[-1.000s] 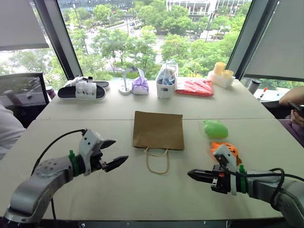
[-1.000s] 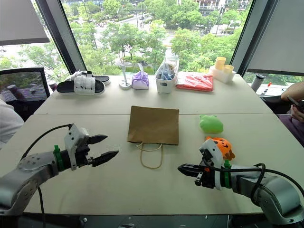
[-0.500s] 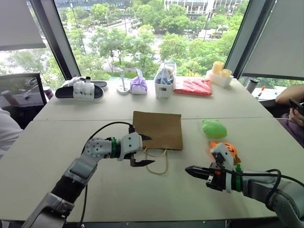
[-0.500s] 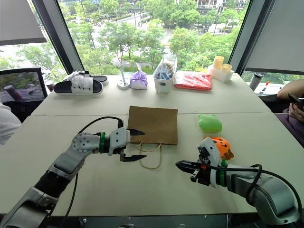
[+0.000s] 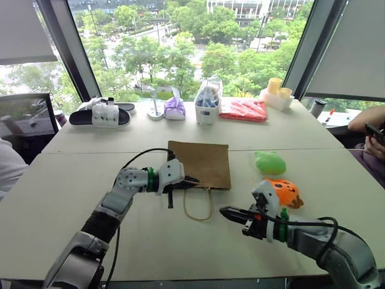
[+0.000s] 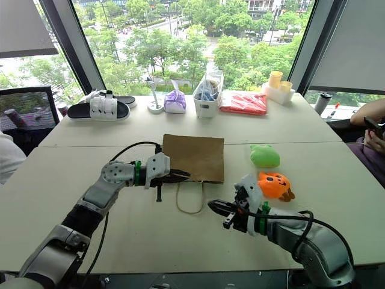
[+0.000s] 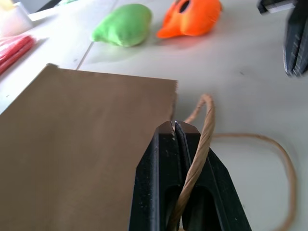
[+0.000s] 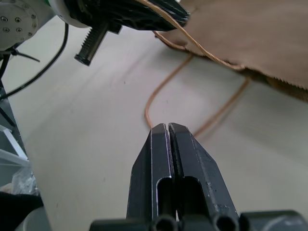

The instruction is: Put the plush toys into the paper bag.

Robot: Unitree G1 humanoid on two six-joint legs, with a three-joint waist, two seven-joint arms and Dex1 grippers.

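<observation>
The paper bag [image 7: 82, 144] is matt brown kraft paper with twisted twine handles [image 7: 204, 130]. Both plush toys, green [image 7: 124, 25] and orange [image 7: 190, 17], are soft, fuzzy cloth. The bench [image 5: 180, 241] is smooth, matt and pale.

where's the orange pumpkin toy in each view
Left eye: orange pumpkin toy at right of centre, near side of the green toy.
Right eye: same spot, beside the right tool.
Left wrist: top edge, right of the green toy.
Right wrist: not in it.
Shared landmark: the paper bag.
</observation>
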